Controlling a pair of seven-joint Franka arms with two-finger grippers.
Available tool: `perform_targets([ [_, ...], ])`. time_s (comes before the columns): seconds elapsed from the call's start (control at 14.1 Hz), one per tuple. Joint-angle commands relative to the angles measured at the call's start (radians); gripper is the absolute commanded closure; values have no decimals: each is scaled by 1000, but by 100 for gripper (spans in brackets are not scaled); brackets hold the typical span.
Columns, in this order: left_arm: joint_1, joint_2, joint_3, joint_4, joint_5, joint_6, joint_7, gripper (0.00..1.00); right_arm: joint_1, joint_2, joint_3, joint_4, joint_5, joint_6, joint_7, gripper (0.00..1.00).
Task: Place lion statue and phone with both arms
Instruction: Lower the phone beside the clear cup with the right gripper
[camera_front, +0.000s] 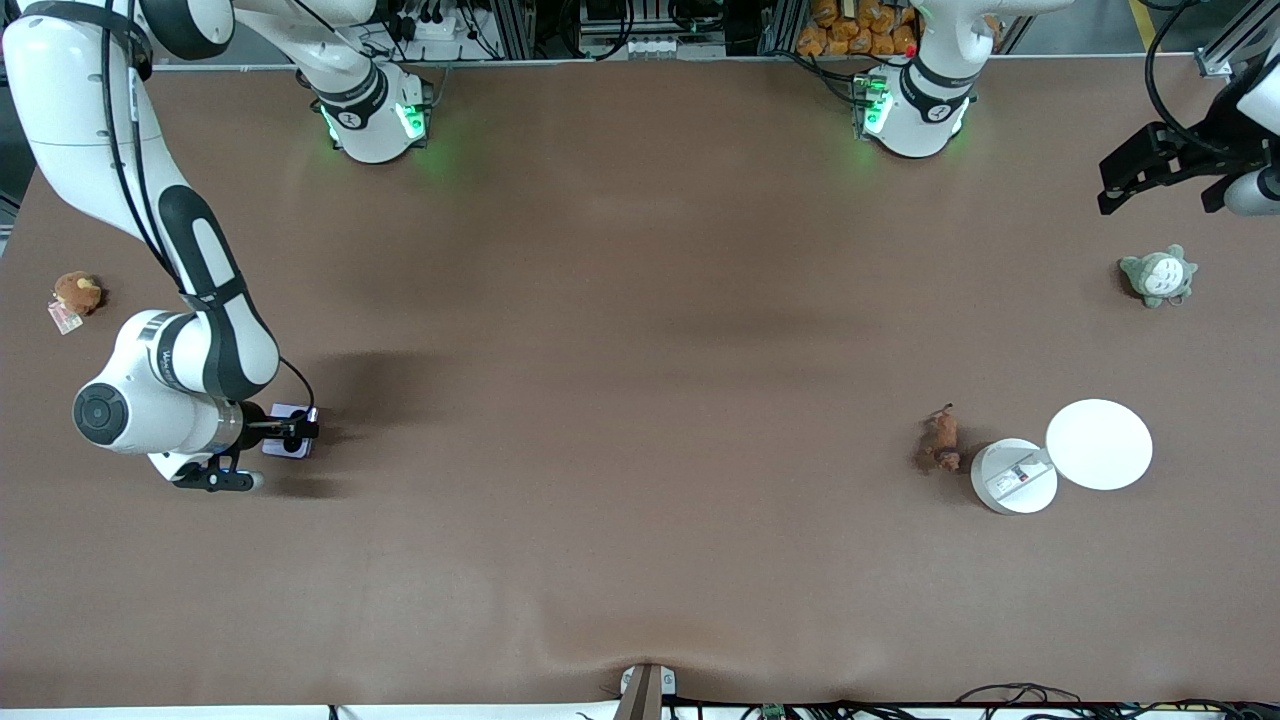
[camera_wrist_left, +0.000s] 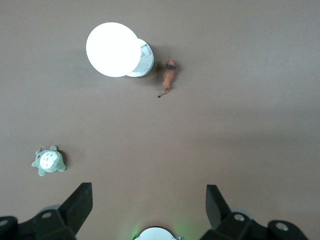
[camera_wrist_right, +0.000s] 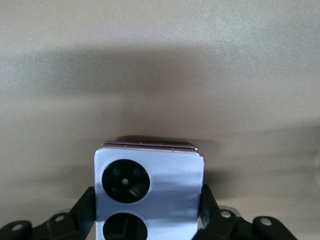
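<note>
The phone (camera_wrist_right: 150, 182), pale lavender with two black circles, is clamped between the fingers (camera_wrist_right: 207, 197) of my right gripper (camera_wrist_right: 147, 200). In the front view the phone (camera_front: 288, 416) and right gripper (camera_front: 297, 431) sit low at the tabletop, toward the right arm's end. The lion statue (camera_front: 941, 441), a small reddish-brown figure, lies on the table beside two white discs; the left wrist view shows the lion statue (camera_wrist_left: 169, 75) with its thin tail. My left gripper (camera_front: 1160, 190) hangs open and high over the left arm's end of the table, with nothing between the fingertips of the left gripper (camera_wrist_left: 147, 195).
A larger white disc (camera_front: 1099, 444) overlaps a smaller white round piece (camera_front: 1013, 476) next to the lion. A grey-green plush (camera_front: 1158, 275) lies under the left gripper's area. A brown plush with a tag (camera_front: 76, 293) lies near the right arm's table end.
</note>
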Motion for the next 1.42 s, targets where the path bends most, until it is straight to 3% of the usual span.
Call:
perform_targets([
  [0.0,0,-37,13,-34,-18,-3,-14,0,-23,-20,14,-24,-15,13,-12,62],
  [0.07,3,-37,15,-29,-18,-4,-11,0,-23,-20,14,-24,-15,11,-12,25],
  [0.14,9,-37,15,-28,-18,-3,-4,0,-24,-20,14,-18,-14,4,-12,0],
  [0.43,29,-35,13,-25,-28,0,11,0,-13,-28,17,36,-12,-56,-9,0],
  [0.92,98,-32,12,-37,-90,-1,26,0,34,-27,20,407,-8,-514,1,0],
  [1.14,98,-37,10,-55,-86,7,31,0,33,-30,25,543,-6,-613,-5,0],
  [1.35,96,-78,-11,-159,-77,98,31,0,36,-33,28,662,-1,-683,-12,0],
])
